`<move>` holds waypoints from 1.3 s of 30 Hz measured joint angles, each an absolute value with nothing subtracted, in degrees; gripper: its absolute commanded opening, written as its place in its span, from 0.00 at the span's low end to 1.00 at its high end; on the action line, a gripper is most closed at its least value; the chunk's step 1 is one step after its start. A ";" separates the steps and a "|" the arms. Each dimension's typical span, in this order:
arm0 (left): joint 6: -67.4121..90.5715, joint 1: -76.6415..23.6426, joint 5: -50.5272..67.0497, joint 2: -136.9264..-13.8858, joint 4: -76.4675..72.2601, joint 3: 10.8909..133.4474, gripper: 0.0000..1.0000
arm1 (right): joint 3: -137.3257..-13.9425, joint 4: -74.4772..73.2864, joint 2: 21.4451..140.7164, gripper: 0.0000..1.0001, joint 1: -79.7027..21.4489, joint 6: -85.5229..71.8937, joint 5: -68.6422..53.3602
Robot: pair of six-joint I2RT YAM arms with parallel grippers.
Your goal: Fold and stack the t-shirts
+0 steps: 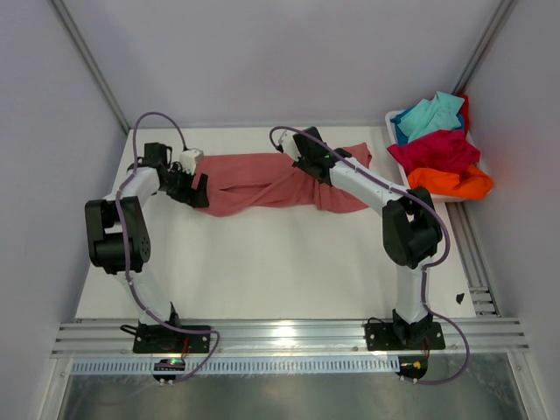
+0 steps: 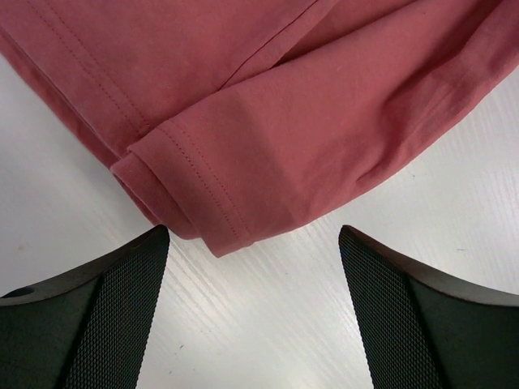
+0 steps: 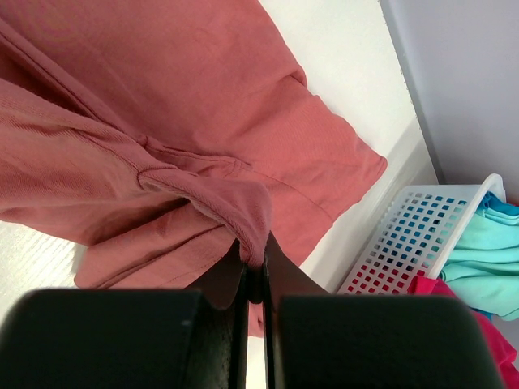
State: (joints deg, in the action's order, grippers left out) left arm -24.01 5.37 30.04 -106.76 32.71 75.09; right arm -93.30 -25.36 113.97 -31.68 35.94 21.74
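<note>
On my bench (image 1: 262,271), the salmon-pink t-shirt (image 1: 262,179) lies bunched along the far side.
The white basket (image 1: 395,118) at far right holds the other tees. My right gripper (image 3: 255,275) is clamped on a pink fold, and my left gripper (image 2: 253,235) stands apart at the hem.

Light is bright, soft and even, from above. A small glare lies on the metal rail (image 1: 284,331) at the table's (image 1: 262,271) near edge. Shadows are faint. In the right wrist view the fingers (image 3: 105,336) look dark.
</note>
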 measured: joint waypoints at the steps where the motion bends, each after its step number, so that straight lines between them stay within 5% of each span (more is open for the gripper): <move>1: -24.12 5.37 30.04 -106.76 33.01 75.09 0.87 | -93.30 -25.36 113.97 0.03 -31.68 35.94 21.74; 31: -24.69 5.37 32.16 -106.76 37.28 75.07 0.81 | -92.23 -25.34 113.12 0.03 -31.68 35.86 21.67; 39: -25.63 5.37 32.91 -107.04 39.86 75.46 0.16 | -92.20 -25.34 113.12 0.03 -31.68 35.83 21.65</move>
